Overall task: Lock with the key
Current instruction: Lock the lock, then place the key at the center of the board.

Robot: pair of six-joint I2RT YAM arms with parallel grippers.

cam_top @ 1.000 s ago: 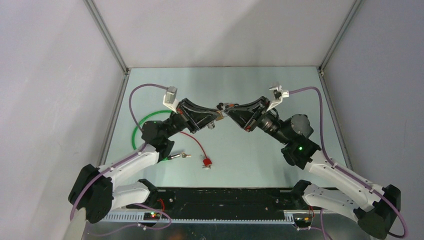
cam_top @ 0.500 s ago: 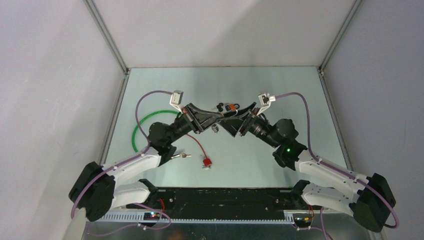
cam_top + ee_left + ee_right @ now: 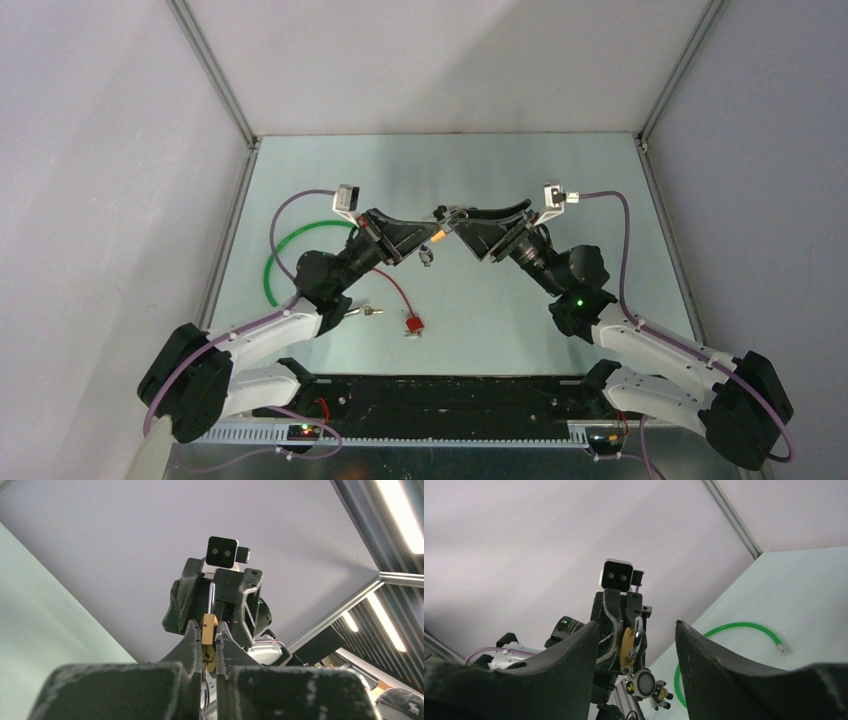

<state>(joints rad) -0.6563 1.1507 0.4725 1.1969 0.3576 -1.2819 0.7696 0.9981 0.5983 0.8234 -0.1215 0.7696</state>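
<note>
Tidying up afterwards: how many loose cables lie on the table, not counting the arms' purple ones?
2: a green cable looped at the left side, and a red cable near the middle, closer to the bases. Others may be hidden beneath the arms.

Table (image 3: 500,170) with green cable (image 3: 272,262), red wire (image 3: 395,290)

You have the padlock (image 3: 627,645) held up off the counter (image 3: 500,170), its brass body pinched edge-on in the left claw (image 3: 207,630), with the silver shackle (image 3: 212,597) pointing toward the other arm. A small silvery bunch (image 3: 644,683) dangles under the body. You cannot tell whether a key sits in the keyhole.
</note>
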